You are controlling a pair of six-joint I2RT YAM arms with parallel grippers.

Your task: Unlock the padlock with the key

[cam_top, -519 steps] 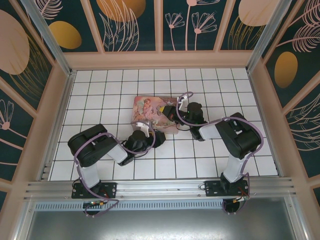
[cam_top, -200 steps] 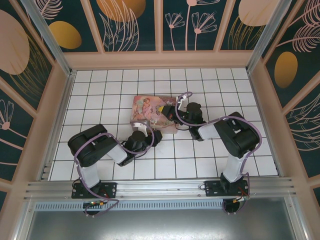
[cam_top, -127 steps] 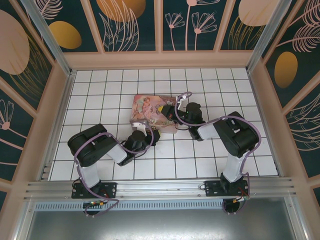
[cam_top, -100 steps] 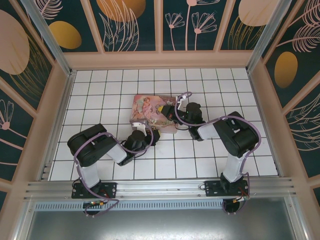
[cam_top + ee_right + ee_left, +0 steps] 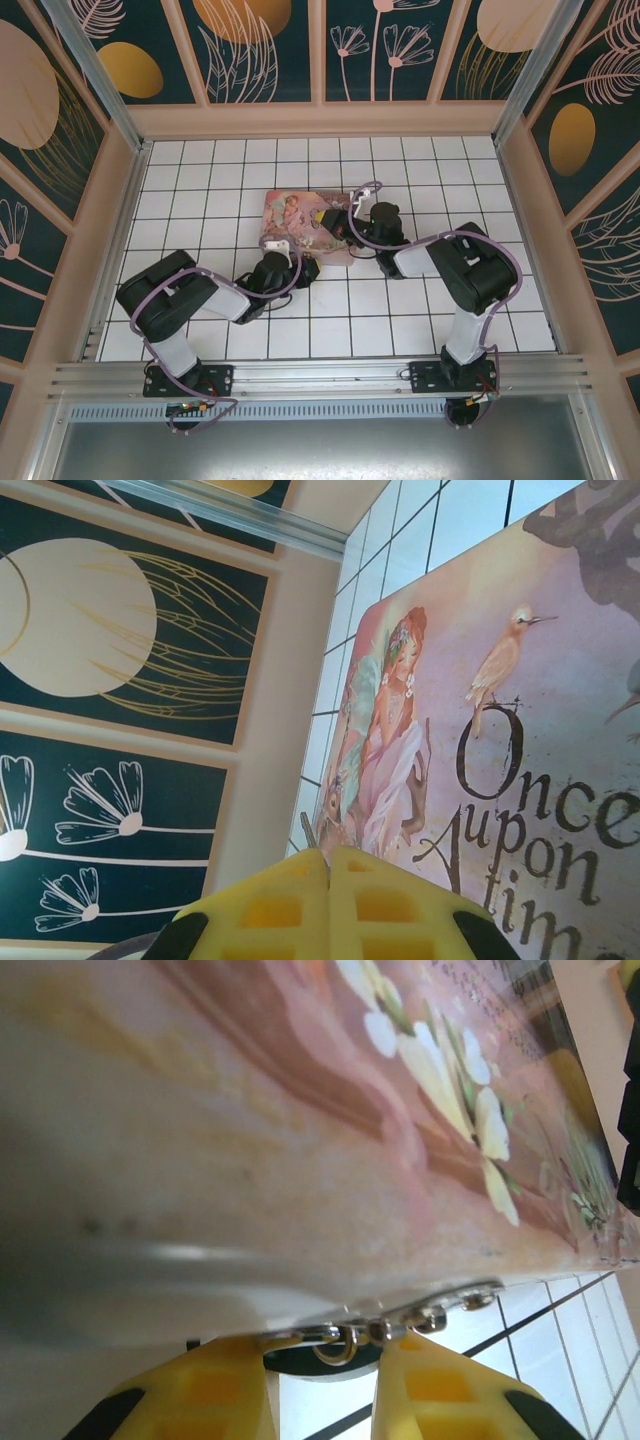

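left gripper (image 5: 325, 1400) narrow, jaws flanking small ring at tin's (image 5: 300, 1110) edge (padlock, key not discernible) | right gripper (image 5: 328, 900) closed, empty, over tin lid | tin mid-table (image 5: 200, 190)

White tiled floor (image 5: 420, 190) enclosed by dark floral wall panels (image 5: 265, 50).

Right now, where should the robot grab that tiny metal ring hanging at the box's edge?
Probably the ring's free lower loop, coming from below the pink box's rim. The loop hangs clear of the other metal bits there, and the left gripper has a finger on each side, so closing should pinch it across its outer edges.
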